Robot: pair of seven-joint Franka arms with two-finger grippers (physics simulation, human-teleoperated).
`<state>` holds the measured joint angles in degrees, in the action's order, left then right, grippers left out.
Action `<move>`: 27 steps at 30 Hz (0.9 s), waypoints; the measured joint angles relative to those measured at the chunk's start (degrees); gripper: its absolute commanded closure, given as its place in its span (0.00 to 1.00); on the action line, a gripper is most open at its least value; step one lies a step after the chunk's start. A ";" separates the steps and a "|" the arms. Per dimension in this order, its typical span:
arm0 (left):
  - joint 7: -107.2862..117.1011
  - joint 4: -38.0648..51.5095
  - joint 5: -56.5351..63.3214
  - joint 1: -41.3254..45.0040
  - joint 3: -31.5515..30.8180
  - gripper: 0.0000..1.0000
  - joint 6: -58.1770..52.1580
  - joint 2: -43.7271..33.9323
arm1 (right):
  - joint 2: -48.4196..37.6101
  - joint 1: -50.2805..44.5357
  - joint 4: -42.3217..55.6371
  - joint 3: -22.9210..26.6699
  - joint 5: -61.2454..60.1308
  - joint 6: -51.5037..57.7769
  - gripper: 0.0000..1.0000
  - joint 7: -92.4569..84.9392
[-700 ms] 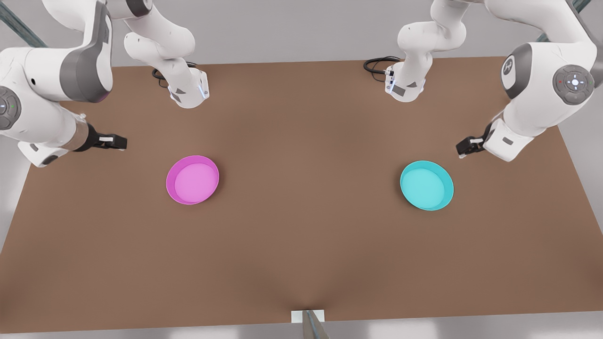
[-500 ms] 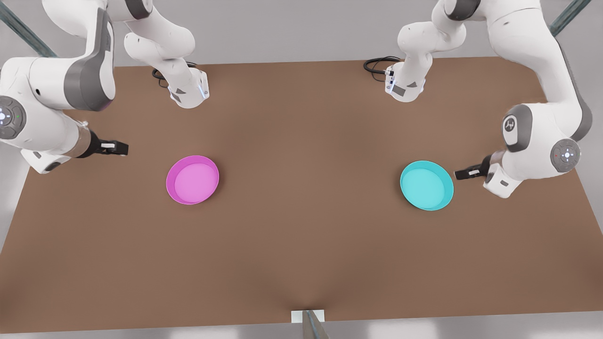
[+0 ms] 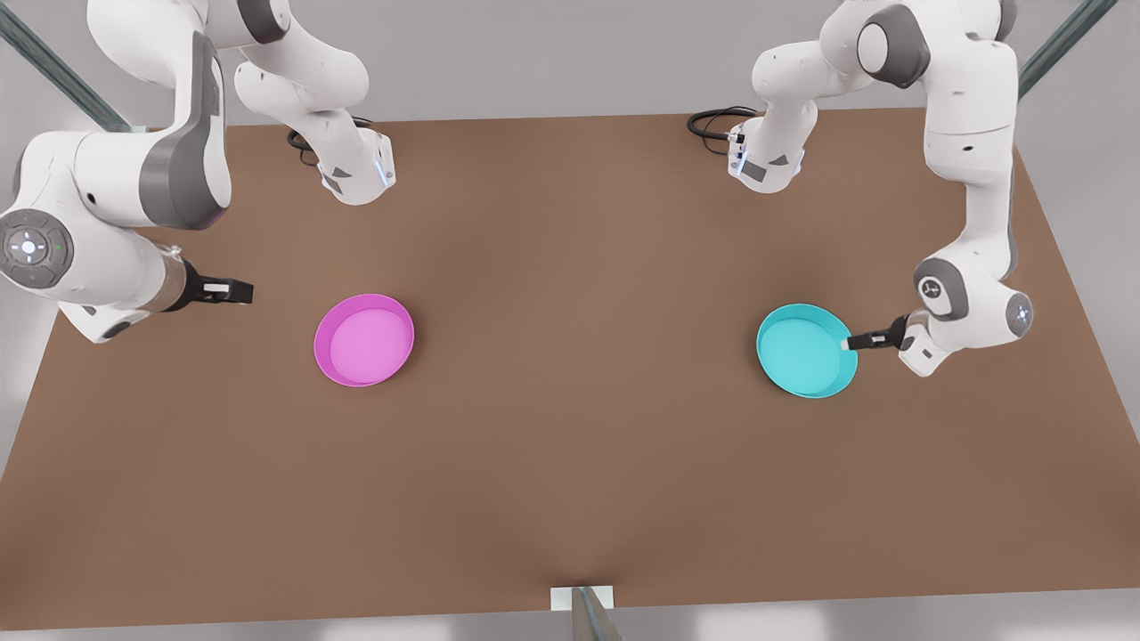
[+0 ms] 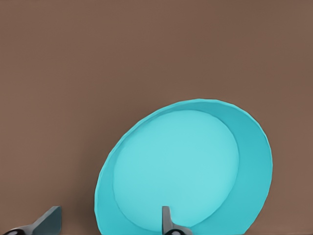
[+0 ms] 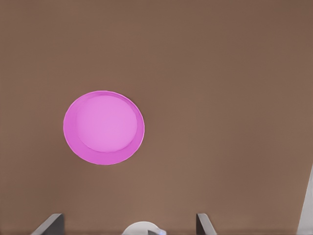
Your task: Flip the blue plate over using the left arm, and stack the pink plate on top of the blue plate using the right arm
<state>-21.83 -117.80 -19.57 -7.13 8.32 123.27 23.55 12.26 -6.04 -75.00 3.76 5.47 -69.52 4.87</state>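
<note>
The blue plate (image 3: 806,350) (image 4: 186,166) lies open side up on the brown table at the front view's right. My left gripper (image 3: 850,341) (image 4: 107,223) is open at the plate's rim on the side toward the front view's right, with one finger over the inside and one outside. The pink plate (image 3: 363,340) (image 5: 103,127) lies open side up at the front view's left. My right gripper (image 3: 236,290) (image 5: 127,224) hovers open some way off that plate, toward the front view's left, with nothing between its fingers.
Both arm bases (image 3: 356,174) (image 3: 766,160) stand at the back of the table (image 3: 570,463), each with a black cable loop. A small white bracket (image 3: 583,598) sits at the front edge.
The left arm has swung down and in, bringing its gripper from behind the blue plate to the plate's rim. The right gripper has edged slightly toward the pink plate.
</note>
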 measured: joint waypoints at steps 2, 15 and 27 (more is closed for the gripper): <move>-3.35 -0.06 -0.19 0.01 0.02 0.00 0.96 0.99 | 0.35 0.06 0.01 0.00 0.00 0.02 0.00 0.10; -17.81 0.44 -2.11 0.22 -0.53 0.27 4.84 5.64 | 0.98 0.36 0.01 -0.01 0.00 0.11 0.00 0.56; -24.08 1.65 -3.08 0.33 -0.62 0.56 5.68 6.48 | 1.24 0.42 0.01 -0.02 0.00 0.09 0.00 0.69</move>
<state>-45.91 -116.15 -22.65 -6.80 7.70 128.95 30.04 13.50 -5.62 -74.99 3.74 5.47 -69.43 5.57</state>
